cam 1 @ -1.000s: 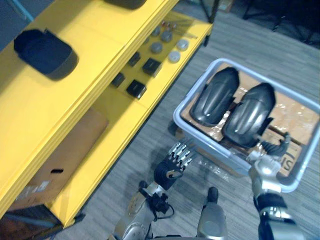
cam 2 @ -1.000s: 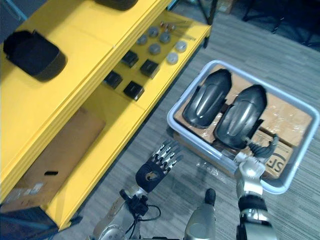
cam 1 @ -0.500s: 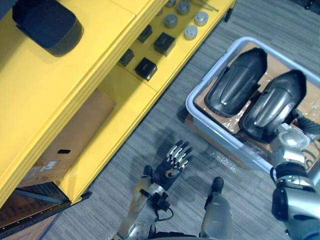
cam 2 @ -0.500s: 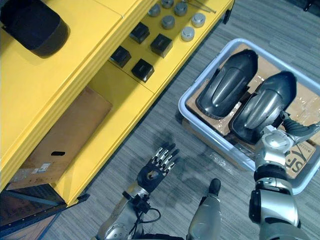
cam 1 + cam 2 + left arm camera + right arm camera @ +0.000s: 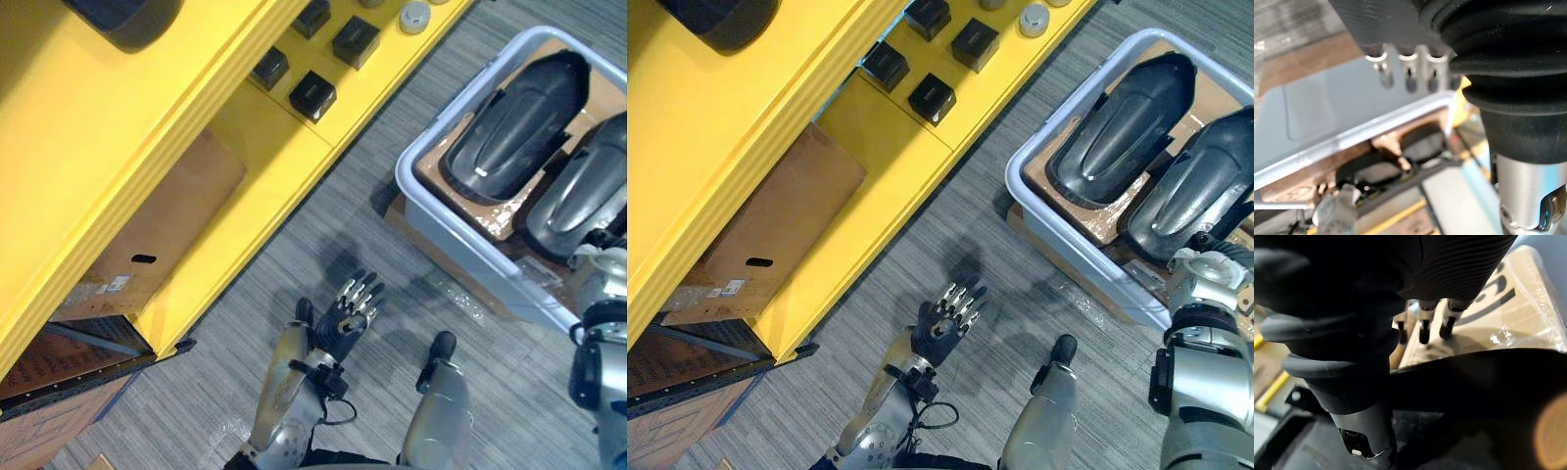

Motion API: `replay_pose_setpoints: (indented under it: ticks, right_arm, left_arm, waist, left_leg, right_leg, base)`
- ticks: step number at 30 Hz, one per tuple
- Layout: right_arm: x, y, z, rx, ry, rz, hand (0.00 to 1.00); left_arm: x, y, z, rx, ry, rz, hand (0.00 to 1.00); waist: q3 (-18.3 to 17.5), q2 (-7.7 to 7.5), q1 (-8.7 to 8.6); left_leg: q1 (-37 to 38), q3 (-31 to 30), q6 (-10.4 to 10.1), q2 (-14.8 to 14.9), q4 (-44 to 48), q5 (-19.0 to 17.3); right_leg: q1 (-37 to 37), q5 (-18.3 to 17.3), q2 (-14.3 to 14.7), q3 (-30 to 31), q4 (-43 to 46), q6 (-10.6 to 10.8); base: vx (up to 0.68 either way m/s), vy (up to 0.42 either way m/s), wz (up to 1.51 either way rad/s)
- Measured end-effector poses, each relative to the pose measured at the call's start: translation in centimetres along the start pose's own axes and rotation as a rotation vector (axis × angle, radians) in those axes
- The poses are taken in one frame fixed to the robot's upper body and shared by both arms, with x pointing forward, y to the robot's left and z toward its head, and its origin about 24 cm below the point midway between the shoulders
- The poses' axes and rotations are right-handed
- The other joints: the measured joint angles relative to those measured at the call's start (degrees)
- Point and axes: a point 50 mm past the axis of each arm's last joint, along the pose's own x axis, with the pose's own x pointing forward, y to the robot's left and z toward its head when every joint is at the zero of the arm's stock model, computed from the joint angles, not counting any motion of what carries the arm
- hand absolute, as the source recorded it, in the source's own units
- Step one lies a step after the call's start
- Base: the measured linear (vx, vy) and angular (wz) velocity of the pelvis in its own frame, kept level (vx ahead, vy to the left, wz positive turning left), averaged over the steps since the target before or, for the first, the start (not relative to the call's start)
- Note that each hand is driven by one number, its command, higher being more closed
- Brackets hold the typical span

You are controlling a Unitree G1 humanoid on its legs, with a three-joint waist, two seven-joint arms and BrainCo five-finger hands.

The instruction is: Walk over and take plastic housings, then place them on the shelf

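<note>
1. You had the left hand (image 5: 945, 318) low over the grey floor (image 5: 950, 235), between the yellow shelf (image 5: 745, 108) and the bin (image 5: 1068, 250), with its fingers (image 5: 362, 292) straight and spread and nothing in them
2. Your right hand (image 5: 1454, 269) was at the near end of the bin, over the nearer housing (image 5: 1190, 196); its fingers (image 5: 1423, 328) looked stretched out and were not closed on anything, though you could not tell whether they touched the housing
3. Both dark plastic housings lay side by side in the pale bin on a sheet of cardboard (image 5: 1513, 308); the farther housing (image 5: 1127, 117) was just beside the nearer one
4. You could see part of a third dark housing (image 5: 720, 15) on the top level of the shelf
5. A lower level of the shelf held small black boxes (image 5: 933, 98) and a grey disc (image 5: 1032, 18), and on it sat a brown cardboard box (image 5: 774, 220)
</note>
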Motion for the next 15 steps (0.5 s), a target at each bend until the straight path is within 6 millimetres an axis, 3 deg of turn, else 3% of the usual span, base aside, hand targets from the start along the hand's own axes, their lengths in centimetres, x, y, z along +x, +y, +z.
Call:
replay_pose_setpoints:
  ticks: [9,11,15]
  right_arm:
    - [0.8,-1.8,-0.9,-0.202,0.023,0.001,1.0]
    - [1.0,-2.4,-1.8,-0.234,0.039,-0.016,1.0]
    - [0.4,-1.6,-4.4,-0.257,0.064,0.012,1.0]
  left_arm:
    - [0.0,0.8,1.5,0.006,-0.068,0.025,0.0]
    - [0.0,0.6,2.2,0.005,-0.097,0.015,0.0]
    - [-0.3,1.2,3.6,0.025,-0.148,0.028,0.0]
  waist:
    - [-0.06,0.06,0.73]
    - [-0.12,-0.07,1.19]
    - [-0.33,-0.66,1.39]
  left_leg:
    - [-1.37,-2.03,-0.54,0.62,-0.21,1.16]
    - [-1.37,-2.81,-0.75,0.83,-0.34,1.66]
    - [-0.28,-4.26,-1.21,1.6,-0.54,2.07]
  right_leg:
    - [-0.84,-1.13,0.1,-2.88,1.8,-1.27]
    - [0.21,-0.99,0.43,-4.13,1.39,-1.19]
    - [3.57,-0.24,1.71,-6.38,-0.33,-1.15]
  base:
    - [-0.05,-0.016,0.06]
    - [0.03,-0.013,0.17]
    - [0.06,-0.015,0.13]
